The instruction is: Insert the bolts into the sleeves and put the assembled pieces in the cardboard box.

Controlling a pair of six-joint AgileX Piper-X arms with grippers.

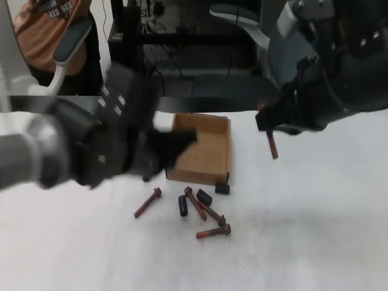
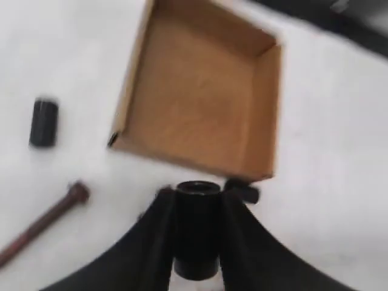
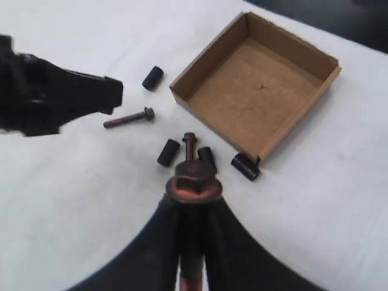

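While the left claw (image 2: 198,203) grips a black sleeve (image 2: 197,239), the right claw (image 3: 194,209) clamps a bolt (image 3: 194,182).

Left end effector (image 2: 198,197) tight around sleeve (image 2: 196,242), right end effector (image 3: 193,205) around bolt (image 3: 194,180)
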